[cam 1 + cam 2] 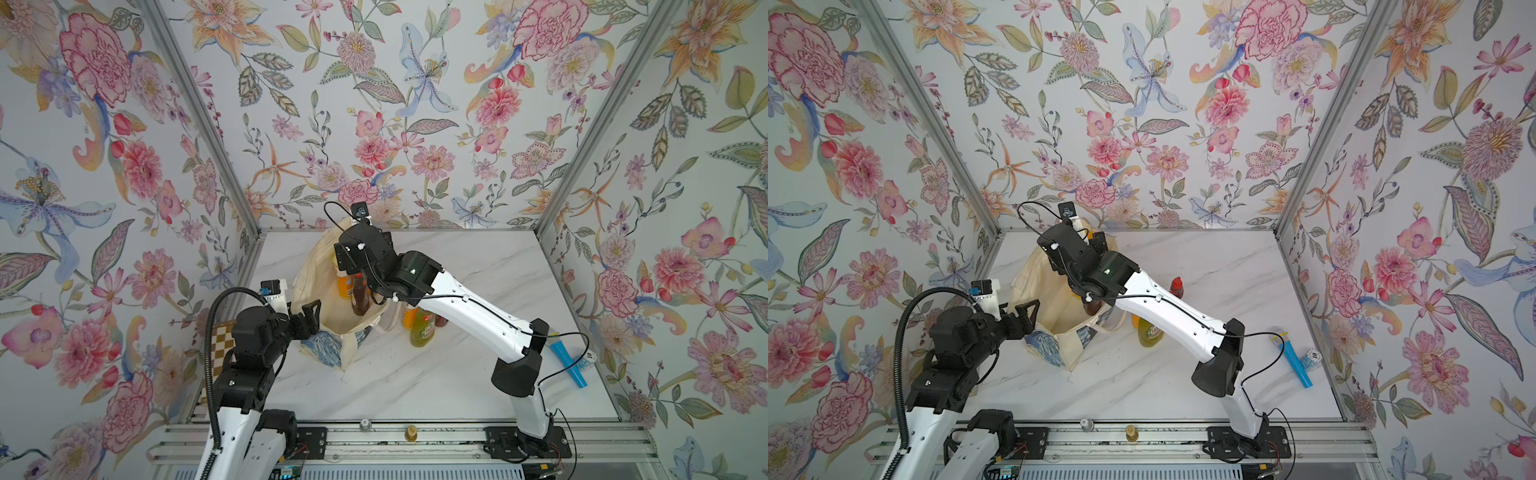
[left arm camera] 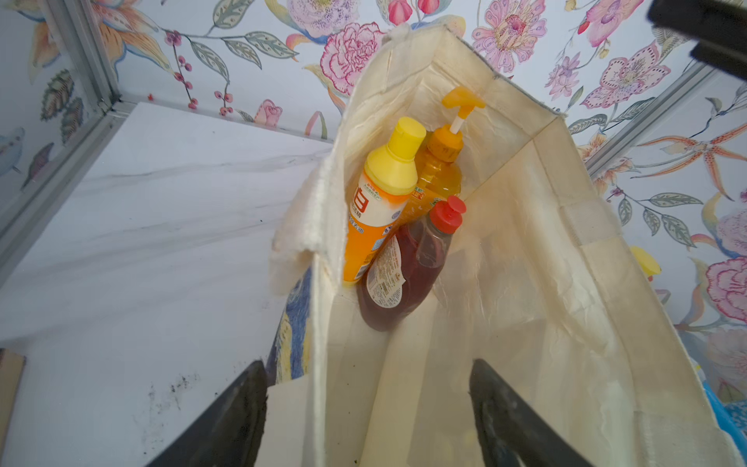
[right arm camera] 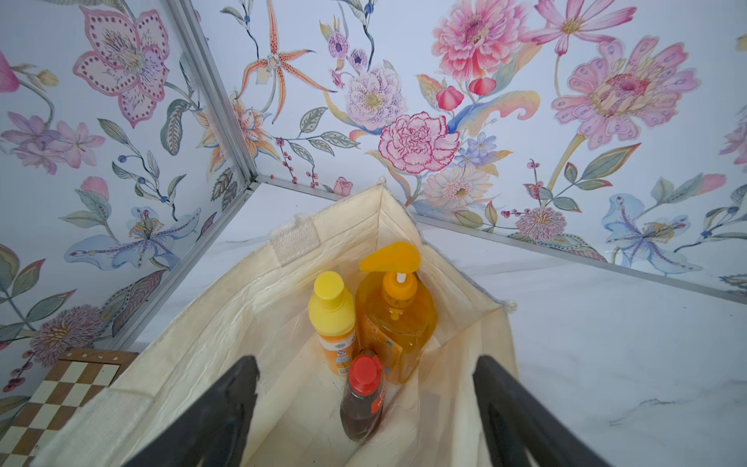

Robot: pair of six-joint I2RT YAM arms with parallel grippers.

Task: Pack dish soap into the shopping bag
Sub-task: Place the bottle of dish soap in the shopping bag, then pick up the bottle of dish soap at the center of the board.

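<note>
In both top views I see the shopping bag [image 1: 316, 266] standing open at the left-centre of the table [image 1: 415, 386]. My right arm reaches across it from the lower right and covers much of the mouth. The left gripper [image 1: 311, 311] sits at the bag's near-left rim, jaws spread. Right of the bag, partly hidden by that arm, stand the green bottle [image 1: 422, 330], the second orange bottle [image 1: 409, 316] and the second dark-red bottle [image 1: 1176, 287]. The blue microphone [image 1: 567, 363] lies near the right edge, and a chessboard [image 1: 220, 336] shows at the left edge. The table's front strip is open. In the left wrist view the fingers [image 2: 242, 404] stand apart with the bag's near wall between them, pinching nothing. Deeper in the bag lean the orange bottle [image 2: 384, 194], the amber pump bottle [image 2: 438, 178] and the dark-red bottle [image 2: 404, 275]. In the right wrist view the right gripper [image 3: 366, 362] hangs wide and empty over the mouth, with the dark-red bottle below it.
</note>
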